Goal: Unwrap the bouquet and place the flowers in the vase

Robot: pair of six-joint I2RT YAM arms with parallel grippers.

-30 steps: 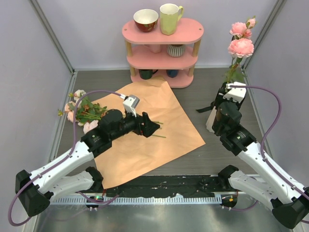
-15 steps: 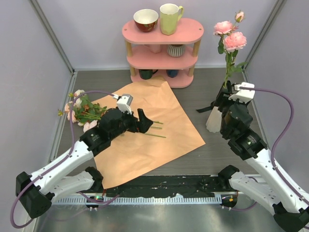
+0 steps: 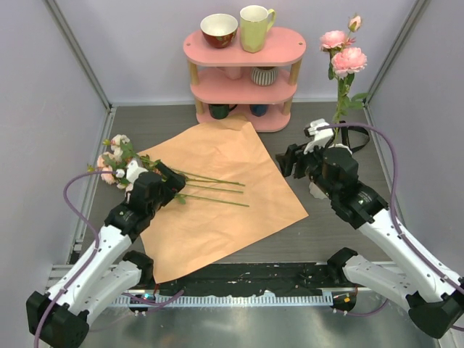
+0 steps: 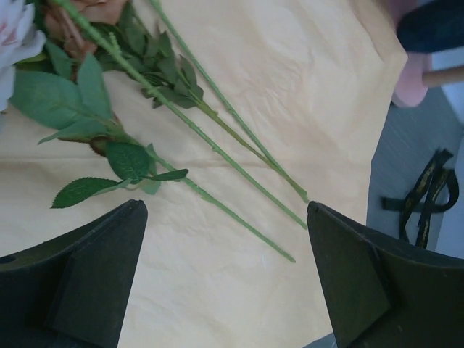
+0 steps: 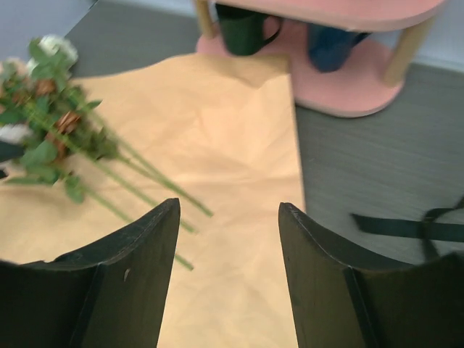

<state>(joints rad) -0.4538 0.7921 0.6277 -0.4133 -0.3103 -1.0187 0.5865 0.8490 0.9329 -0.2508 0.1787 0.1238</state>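
Where your flowers (image 3: 119, 156) lie, top view: heads just past the left corner of the tan paper (image 3: 239, 159), stems across it; pink roses (image 3: 341, 51) stand upright at the right
Vase (image 3: 316, 191), top view: below those roses; mostly hidden behind your right arm (image 3: 377, 225)
Left pincer (image 4: 223, 214), left wrist view: spread wide over the stems; gripping nothing
Right pincer (image 5: 228, 206), right wrist view: spread and empty over the paper; black ribbon (image 5: 406, 228) on the surface (image 5: 362, 167) to its right

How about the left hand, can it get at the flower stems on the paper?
Probably yes: the left hand hovers open above the flowers, stems bare on the paper, nothing covering them.
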